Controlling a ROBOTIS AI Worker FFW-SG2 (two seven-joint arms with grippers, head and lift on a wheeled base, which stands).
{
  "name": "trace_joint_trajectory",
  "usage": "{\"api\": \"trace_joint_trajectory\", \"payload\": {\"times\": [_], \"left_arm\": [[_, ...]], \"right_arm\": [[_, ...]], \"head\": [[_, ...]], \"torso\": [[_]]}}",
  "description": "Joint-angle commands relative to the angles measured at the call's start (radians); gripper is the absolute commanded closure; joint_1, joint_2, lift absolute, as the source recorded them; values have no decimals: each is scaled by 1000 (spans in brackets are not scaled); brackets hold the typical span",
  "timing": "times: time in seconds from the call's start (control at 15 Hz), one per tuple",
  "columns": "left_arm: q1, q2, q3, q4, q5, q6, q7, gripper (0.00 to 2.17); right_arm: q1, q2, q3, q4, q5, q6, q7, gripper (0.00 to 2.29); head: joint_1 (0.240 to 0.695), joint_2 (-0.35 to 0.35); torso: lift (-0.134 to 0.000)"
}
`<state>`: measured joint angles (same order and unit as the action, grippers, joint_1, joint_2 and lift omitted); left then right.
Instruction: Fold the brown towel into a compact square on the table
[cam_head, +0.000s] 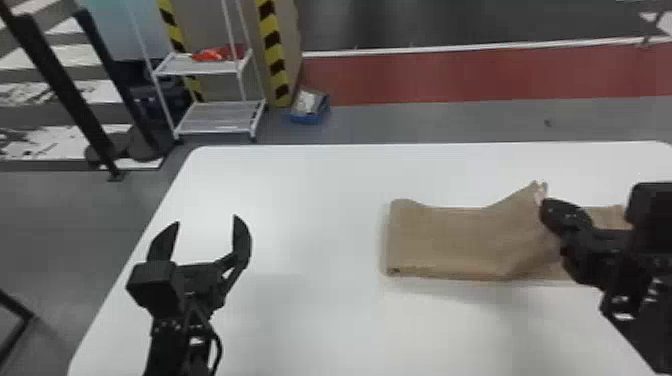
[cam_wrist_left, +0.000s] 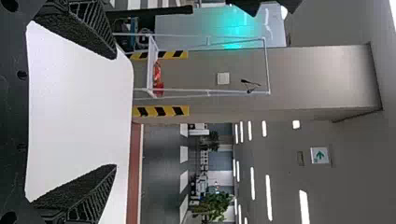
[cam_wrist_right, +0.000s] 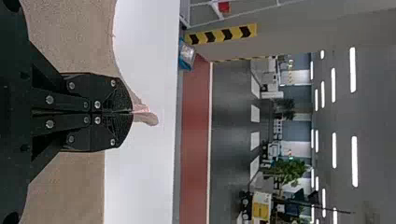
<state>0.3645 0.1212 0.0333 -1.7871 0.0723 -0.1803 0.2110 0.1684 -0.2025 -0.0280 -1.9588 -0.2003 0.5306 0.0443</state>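
And it's the brown towel (cam_head: 440, 240) in play, lying as a long, flat strip on the R side of the desk (cam_head: 300, 325), far edge tugged up into a peak! Handling-wise: light, soft, prob. zero stiffness, decent grip w/ that fuzzy weave, nothing fragile. Risk is sag; lift one pt. only & the layers could slide or bunch, as the slanting creases below the peak hint. Best hold, imo: far edge, all layers pinched tog., w/ a 2nd grip at the near edge directly opp., so the fold comes over sq.

Now the arms! R end effector (cam_wrist_right: 132, 112) is clamped tight, fingertips together on that edge, w/ a small cloth tip (cam_wrist_right: 148, 119) poking out past them. R arm comes in from the lower R, over the strip, fingers aimed fwd. & a touch inward, approx. level. L end effector (cam_head: 206, 220) hangs over the L side of the desk, fingers spread wide, nothing betw. them, aimed fwd., well apart from the cloth.
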Motion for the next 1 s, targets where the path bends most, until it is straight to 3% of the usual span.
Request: {"api": "trace_joint_trajectory", "payload": {"times": [0.0, 0.13, 0.27, 0.4, 0.53, 0.73, 0.93], "left_arm": [[-6, -2, -20, 0, -8, 35, 1, 39], [-7, -5, -32, -8, -14, 42, 4, 39], [-18, -8, -39, -8, -20, 54, 8, 39], [-18, -8, -46, -12, -22, 75, 14, 39], [-12, -8, -46, -17, -22, 75, 16, 39], [-7, -5, -59, -17, -42, 75, 16, 39], [-6, -8, -66, -17, -46, 78, 18, 39]], "right_arm": [[-26, 3, -16, 133, 33, -62, 17, 1359], [-37, 5, -16, 159, 27, -89, 32, 1362], [-20, 5, -43, 87, 10, -80, 51, 1359], [0, 5, -121, -35, -45, 3, 85, 1359], [-26, -3, -205, -55, -48, 55, 109, 1359], [-109, -31, -243, 141, -1, 95, 206, 1359], [-148, -32, -202, 327, 68, -62, 226, 1359]], "head": [[695, 73], [695, 31], [695, 19], [695, 17], [695, -1], [695, -47], [695, -99]], "torso": [[-118], [-118], [-118], [-118], [-118], [-118], [-118]]}}
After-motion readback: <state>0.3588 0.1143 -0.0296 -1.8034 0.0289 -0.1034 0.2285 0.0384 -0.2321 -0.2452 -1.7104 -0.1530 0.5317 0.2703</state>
